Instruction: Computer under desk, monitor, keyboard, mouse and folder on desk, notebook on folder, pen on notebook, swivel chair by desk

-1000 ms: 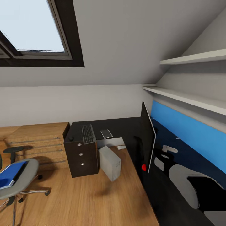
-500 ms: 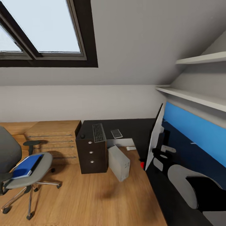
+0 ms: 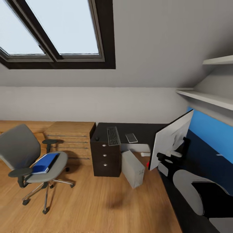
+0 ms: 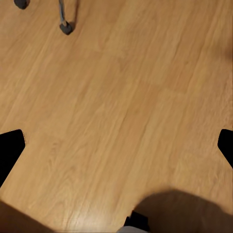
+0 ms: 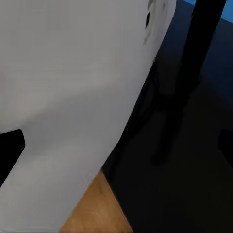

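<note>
Bedroom workspace, untidy
Folder (image 3: 45,162) on swivel chair (image 3: 30,160), lower left; keyboard (image 3: 113,135) on desk (image 3: 142,131), centre. Both grippers' fingers spread wide, empty.

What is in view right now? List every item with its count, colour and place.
swivel chair: one, grey with black armrests, on the floor at left
folder: one, blue, on the chair seat
wooden chest: one, light wood, against the wall beside the desk
desk: one, black, L-shaped along the wall and right side
keyboard: one, black, on the desk above the drawers
grey pad: one, on the desk right of the keyboard
computer: one, light grey, on the floor by the drawers
monitor: one, silver back, on the desk at right
shelves: two, white, right wall
window: dark-framed, in the sloped ceiling
right arm: grey and black, lower right
</note>
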